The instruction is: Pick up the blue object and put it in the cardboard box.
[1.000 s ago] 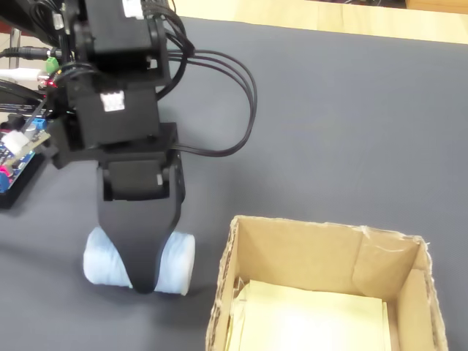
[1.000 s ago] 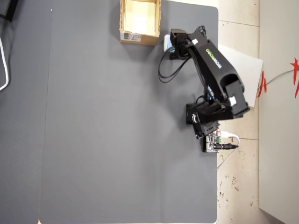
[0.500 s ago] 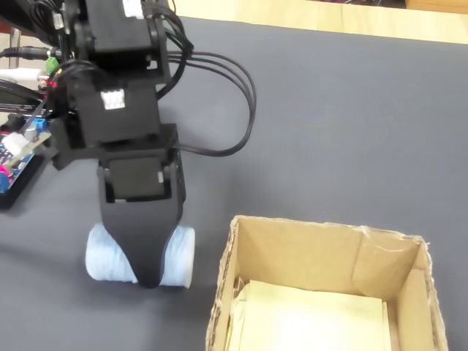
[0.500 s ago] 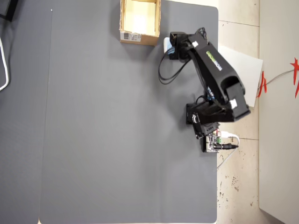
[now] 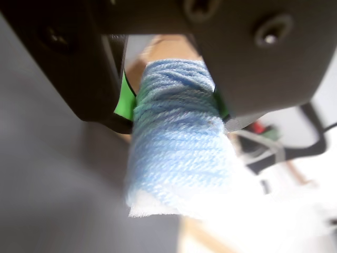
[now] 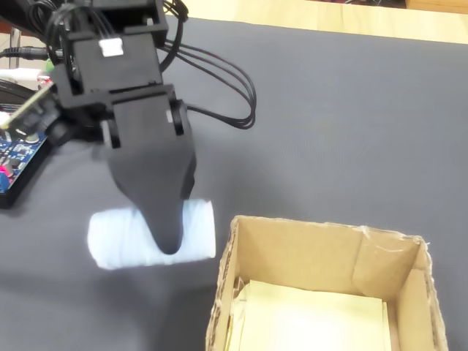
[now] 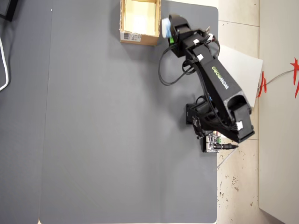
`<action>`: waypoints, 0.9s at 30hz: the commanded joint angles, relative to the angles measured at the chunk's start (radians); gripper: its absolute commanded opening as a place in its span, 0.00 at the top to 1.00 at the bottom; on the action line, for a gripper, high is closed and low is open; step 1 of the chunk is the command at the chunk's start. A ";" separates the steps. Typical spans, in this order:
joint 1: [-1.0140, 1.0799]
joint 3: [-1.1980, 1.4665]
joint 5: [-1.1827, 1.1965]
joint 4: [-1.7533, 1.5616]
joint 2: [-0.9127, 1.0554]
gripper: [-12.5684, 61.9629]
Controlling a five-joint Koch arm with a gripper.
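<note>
Two jaws are clamped on the blue object (image 5: 176,153), and from where I stand the job looks to be at the carry step: grasp made, block seemingly lifted off the dark mat (image 6: 351,117), box not yet reached. In the wrist view the gripper (image 5: 171,100) pinches the soft block from either side, green pads pressing into it, with most of its length hanging free below the jaws. The opening is only as wide as the squeezed block.

In the fixed view the block (image 6: 121,238) sits crosswise under the black jaw, one end just beside the cardboard box (image 6: 292,252) wall, at about nine o'clock from the box. The overhead view shows a pale sliver of it (image 7: 165,27) at three o'clock of the box (image 7: 139,38), at the mat's far edge.

Next, I judge, the arm must rise enough for the hanging end to clear the near wall, swing over the pale interior, then let go. A low pass could catch the rim and tip the box.
</note>
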 commanded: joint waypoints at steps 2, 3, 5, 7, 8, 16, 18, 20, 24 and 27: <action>-0.028 -0.052 0.081 -0.189 0.048 0.56; -0.040 -0.063 0.094 -0.225 0.048 0.56; -0.066 -0.087 0.098 -0.256 0.048 0.56; -0.114 -0.130 0.098 -0.265 0.046 0.56; -0.144 -0.152 0.098 -0.267 0.043 0.56; -0.368 -0.370 0.089 -0.084 -0.163 0.41; -0.362 -0.376 0.084 -0.083 -0.167 0.41; -0.360 -0.385 0.069 -0.054 -0.170 0.38; -0.365 -0.393 0.069 0.008 -0.147 0.38; -0.411 -0.373 0.078 0.009 -0.109 0.38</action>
